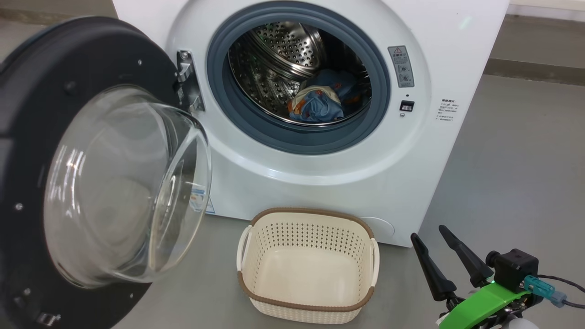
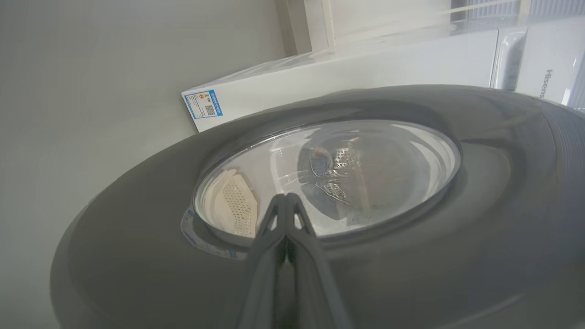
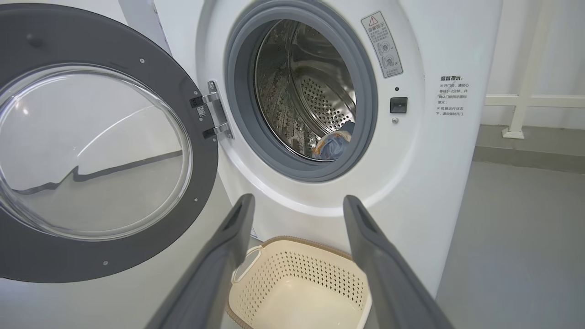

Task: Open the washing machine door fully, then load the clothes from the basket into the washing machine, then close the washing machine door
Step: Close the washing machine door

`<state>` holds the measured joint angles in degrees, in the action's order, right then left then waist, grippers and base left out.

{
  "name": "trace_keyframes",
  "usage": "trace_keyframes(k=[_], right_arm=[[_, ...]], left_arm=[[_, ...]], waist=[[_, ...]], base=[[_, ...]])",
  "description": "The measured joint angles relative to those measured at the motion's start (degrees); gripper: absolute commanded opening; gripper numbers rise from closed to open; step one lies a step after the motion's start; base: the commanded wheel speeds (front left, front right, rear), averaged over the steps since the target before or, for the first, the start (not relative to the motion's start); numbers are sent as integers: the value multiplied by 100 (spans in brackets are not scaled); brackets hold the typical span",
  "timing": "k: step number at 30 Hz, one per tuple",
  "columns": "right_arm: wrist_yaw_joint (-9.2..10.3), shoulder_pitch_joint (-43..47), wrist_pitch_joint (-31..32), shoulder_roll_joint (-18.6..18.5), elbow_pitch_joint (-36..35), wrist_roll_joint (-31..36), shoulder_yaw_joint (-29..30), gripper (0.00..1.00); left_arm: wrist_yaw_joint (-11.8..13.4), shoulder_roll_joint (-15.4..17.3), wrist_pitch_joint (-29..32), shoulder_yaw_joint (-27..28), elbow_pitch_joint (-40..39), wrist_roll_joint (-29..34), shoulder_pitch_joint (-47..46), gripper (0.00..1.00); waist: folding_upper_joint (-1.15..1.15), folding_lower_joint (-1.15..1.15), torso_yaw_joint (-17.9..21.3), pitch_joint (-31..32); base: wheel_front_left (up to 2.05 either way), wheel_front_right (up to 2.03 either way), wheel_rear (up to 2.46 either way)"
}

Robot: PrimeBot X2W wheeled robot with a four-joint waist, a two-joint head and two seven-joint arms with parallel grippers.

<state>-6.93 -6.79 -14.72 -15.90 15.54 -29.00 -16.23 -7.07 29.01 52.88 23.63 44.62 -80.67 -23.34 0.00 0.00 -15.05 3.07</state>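
- Evidently the loading is done: the clothes (image 1: 320,100) lie low in the drum (image 1: 283,50) of the washing machine (image 1: 320,183), well beyond the right fingers (image 1: 432,269).
- The basket (image 1: 311,214) sits bare on the floor (image 1: 502,183), just ahead of and below those fingers.
- The right fingers stand spread wide and hold nothing, drawn back off to the side, probably to leave the door's swing free.
- The washing machine door (image 1: 91,160) hangs wide open on its hinge.
- The left fingers (image 2: 301,246) are pressed together behind it, tips aimed at the outer face near the glass window (image 2: 365,173). Whether they touch it I cannot tell.
- Closed like that they make a blunt pusher, suited to shoving the door shut, the one step left.
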Motion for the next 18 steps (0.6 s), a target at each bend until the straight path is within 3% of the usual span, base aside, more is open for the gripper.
trace_keyframes(k=[8, 18], right_arm=[[-1, 9, 0, 153, -13, 0, 127, 100], [0, 94, 0, 346, -41, 1, 233, 100]], left_arm=[[288, -298, 907, -26, -1553, -434, 856, 0], [1099, -932, 1489, -455, -3778, -682, 1760, 0]], waist=[[0, 0, 60, 18], [0, 0, 245, 60]], base=[[0, 0, 0], [0, 0, 0]])
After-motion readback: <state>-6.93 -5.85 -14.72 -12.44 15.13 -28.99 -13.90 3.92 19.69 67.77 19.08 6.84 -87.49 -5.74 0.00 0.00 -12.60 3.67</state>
